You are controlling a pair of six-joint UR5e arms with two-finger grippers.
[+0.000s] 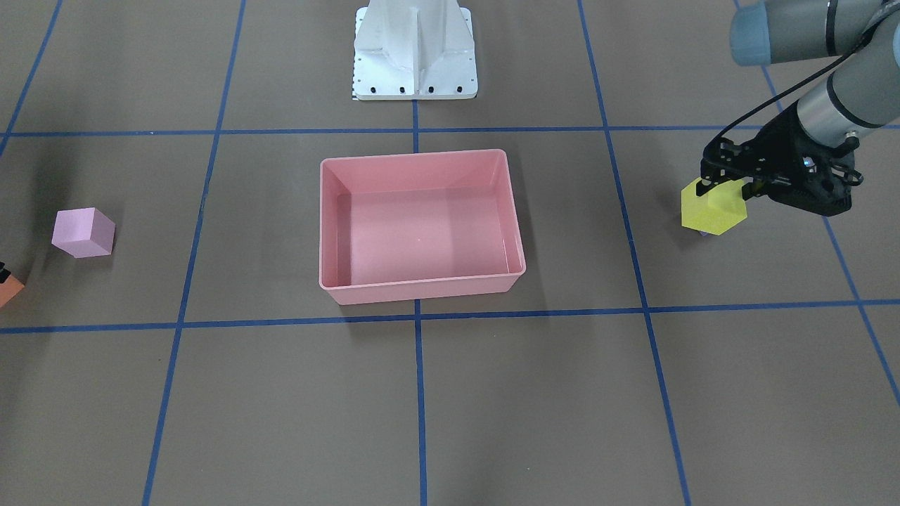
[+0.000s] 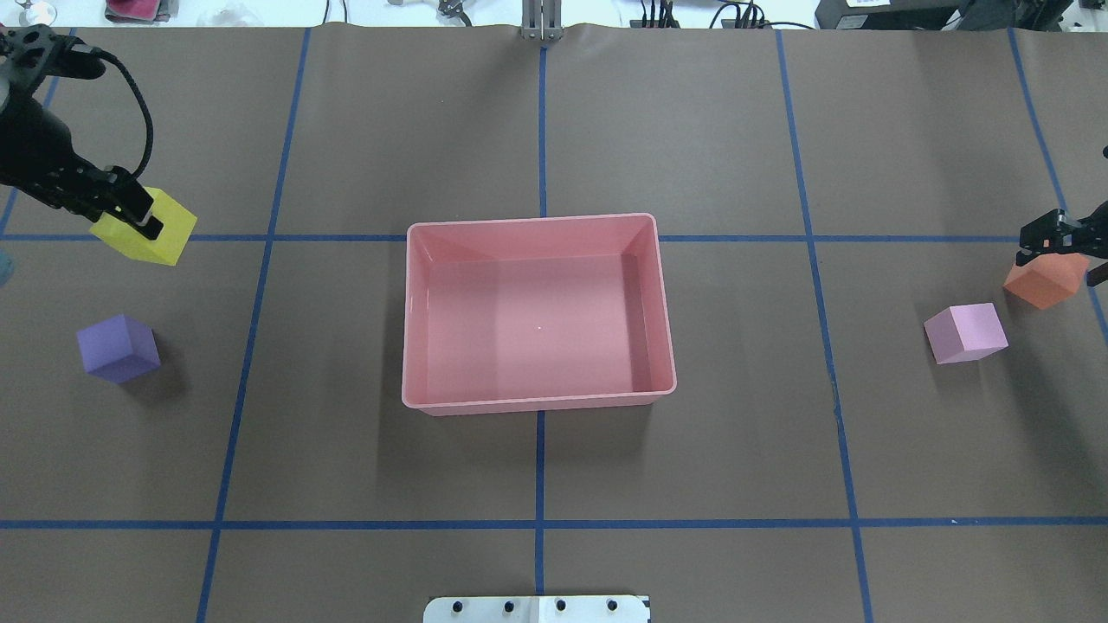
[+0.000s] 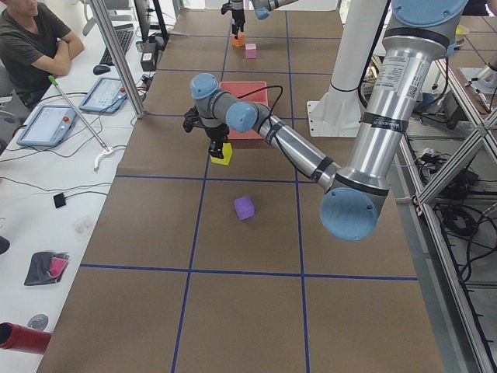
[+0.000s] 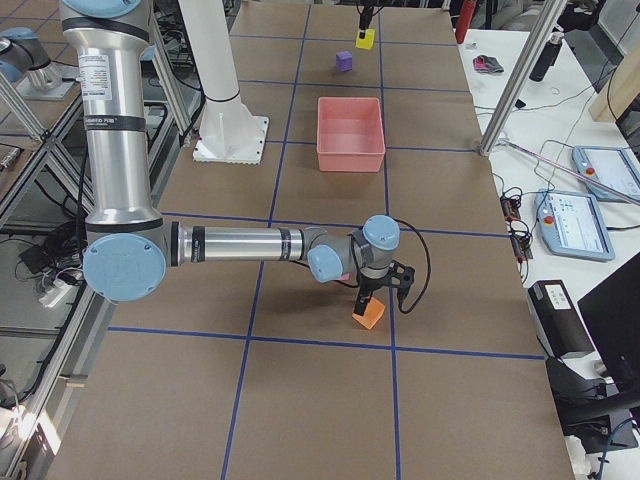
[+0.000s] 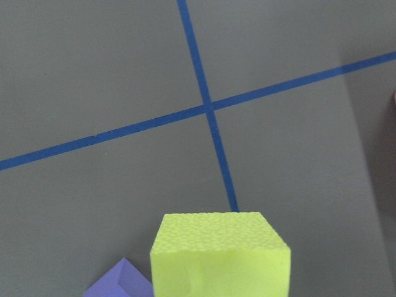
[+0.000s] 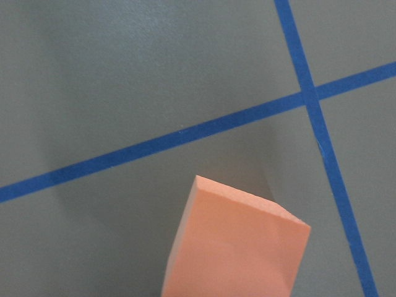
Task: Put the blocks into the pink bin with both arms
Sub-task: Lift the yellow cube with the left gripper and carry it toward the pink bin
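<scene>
The pink bin (image 2: 537,223) stands empty at the table's middle; it also shows in the front view (image 1: 422,292). My left gripper (image 2: 138,218) is shut on the yellow-green block (image 2: 164,238) (image 1: 712,211) and holds it well above the table, left of the bin. The purple block (image 2: 118,348) lies nearer the robot than it. My right gripper (image 2: 1060,260) is open just above the orange block (image 2: 1043,281), which is tilted, far right of the bin. The light pink block (image 2: 965,333) lies on the table beside it. The bin is out of both wrist views.
The white pedestal base (image 1: 415,49) stands behind the bin on the robot's side. Blue tape lines cross the brown table. A seated person (image 3: 31,39) and tablets are at the side bench beyond the table's far edge.
</scene>
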